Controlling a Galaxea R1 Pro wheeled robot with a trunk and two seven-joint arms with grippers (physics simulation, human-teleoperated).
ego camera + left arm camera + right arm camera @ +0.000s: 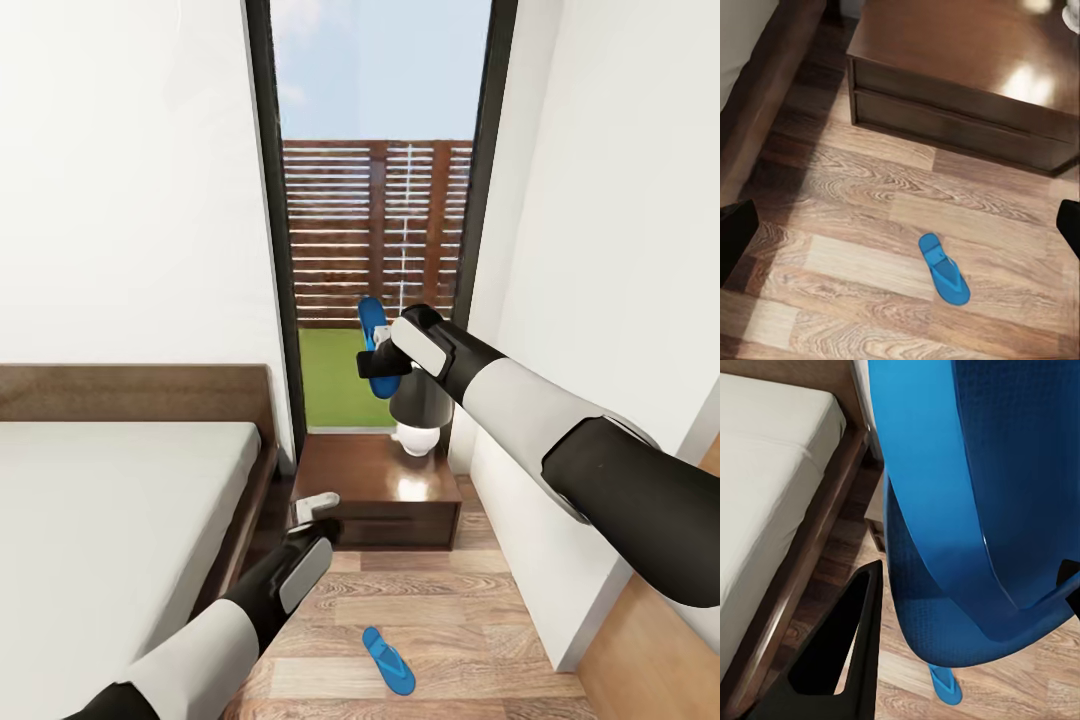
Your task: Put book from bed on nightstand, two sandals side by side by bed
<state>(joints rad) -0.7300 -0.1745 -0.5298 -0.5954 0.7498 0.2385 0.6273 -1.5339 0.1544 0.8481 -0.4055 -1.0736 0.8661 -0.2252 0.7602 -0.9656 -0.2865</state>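
Note:
My right gripper point(379, 357) is shut on one blue sandal point(373, 345) and holds it on edge in the air, in front of the window and above the nightstand point(350, 480). Close up in the right wrist view, that sandal point(967, 510) sits between the dark fingers point(851, 652). The other sandal point(388, 660) lies flat on the wood floor in front of the nightstand, also visible as a sandal point(943, 268) in the left wrist view. My left gripper point(316, 505) hangs open above the floor by the bed's corner. The bed point(120, 500) is at the left. The book is out of view.
A round white lamp point(418, 425) stands on the nightstand, under my right forearm. A tall black-framed window point(385, 200) is behind it and a white wall point(620, 250) closes the right side. The bed frame point(765, 97) borders a narrow floor strip.

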